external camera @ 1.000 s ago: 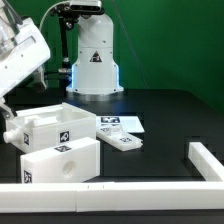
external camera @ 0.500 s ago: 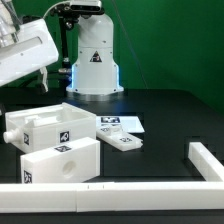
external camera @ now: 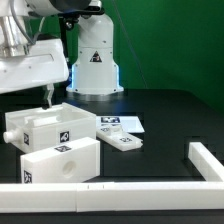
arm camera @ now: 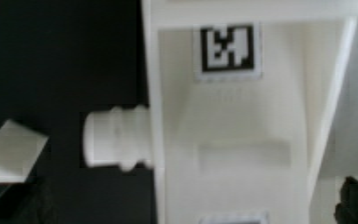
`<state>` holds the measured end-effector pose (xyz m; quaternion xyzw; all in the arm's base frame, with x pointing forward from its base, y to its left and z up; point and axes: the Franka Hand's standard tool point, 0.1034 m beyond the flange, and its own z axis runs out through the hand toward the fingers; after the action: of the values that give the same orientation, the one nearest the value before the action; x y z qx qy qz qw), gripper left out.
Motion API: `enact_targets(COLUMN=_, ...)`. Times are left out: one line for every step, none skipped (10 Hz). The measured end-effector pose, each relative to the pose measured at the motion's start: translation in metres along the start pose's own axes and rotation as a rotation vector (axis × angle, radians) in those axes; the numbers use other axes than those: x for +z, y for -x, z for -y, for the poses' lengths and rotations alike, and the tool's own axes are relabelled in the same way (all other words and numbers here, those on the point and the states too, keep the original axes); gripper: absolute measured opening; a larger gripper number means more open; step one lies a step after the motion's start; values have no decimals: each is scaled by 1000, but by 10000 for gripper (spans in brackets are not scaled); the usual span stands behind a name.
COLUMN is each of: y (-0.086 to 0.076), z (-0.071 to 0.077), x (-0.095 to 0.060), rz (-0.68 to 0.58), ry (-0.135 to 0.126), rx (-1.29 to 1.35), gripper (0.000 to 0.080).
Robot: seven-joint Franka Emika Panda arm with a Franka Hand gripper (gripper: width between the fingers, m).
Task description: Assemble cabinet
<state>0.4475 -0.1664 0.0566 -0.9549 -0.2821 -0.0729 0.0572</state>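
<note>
Where the table meets the exterior view's left edge, the list begins.

1. Gripper [external camera: 47, 98]. It hangs just above the far rim of the cabinet box and is not touching it. In the wrist view its fingers [arm camera: 357, 196] show dark on either side of the box wall, set well apart, with nothing held. It looks lined up to come down onto that wall.

2. Cabinet box [external camera: 45, 130]. White and open on top, with a marker tag on its near face. It sits left of centre. The wrist view shows a round peg [arm camera: 119, 140] sticking out from its side, probably a joining point.

3. Second cabinet part [external camera: 62, 162]. A lower white block, also tagged, just near of the box. Whether the two touch cannot be told. It is likely staged there to be joined on next.

4. Robot base [external camera: 95, 60]. White, at far centre, taking no part.

5. Marker board [external camera: 118, 124]. Flat on the table, right of the box.

6. Small tagged panel [external camera: 122, 142]. It lies just near of the board and is probably waiting its turn.

7. Rail [external camera: 205, 160]. Long and low, it runs along the near edge and turns far at the right, which probably gives the parts something to brace against.
</note>
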Motion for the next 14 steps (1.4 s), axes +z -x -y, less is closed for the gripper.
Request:
enact_targets(y=-1, z=-1, x=-1, rz=-1, ry=0, rx=2, gripper=796)
enact_targets(y=-1, z=0, x=-1, rz=0, ry=-2, rx=2, gripper=796)
enact_targets(y=0, z=0, x=0, rz=1, ry=-5, rx=-5, gripper=796)
enact_targets(y=5, z=0, x=4, rz=3, ry=-7, rx=-22, gripper=796)
enact_targets(y=10, z=2, x=11, rz=6, ry=-11, rx=-25, gripper=796)
enact_targets(y=11, z=3, x=16, rz=9, ry=-20, rx=-23, gripper=796)
enact_targets(y=9, z=5, x=18, rz=11, ry=-24, rx=-11, gripper=796)
enact_targets(y=8, z=7, x=19, rz=11, ry=-26, rx=-9, gripper=796)
enact_targets(y=9, z=6, x=19, rz=12, ry=-26, rx=-7, gripper=796)
enact_targets(y=9, z=6, x=19, rz=12, ry=-27, rx=-6, gripper=685)
enact_targets(y=9, z=6, x=19, rz=12, ry=-27, rx=-6, gripper=533)
enact_targets(y=10, z=7, x=19, rz=13, ry=-28, rx=-6, gripper=533)
enact_targets(y=9, z=6, x=19, rz=12, ry=-28, rx=-6, gripper=393)
enact_targets(y=9, z=6, x=19, rz=12, ry=-28, rx=-6, gripper=393)
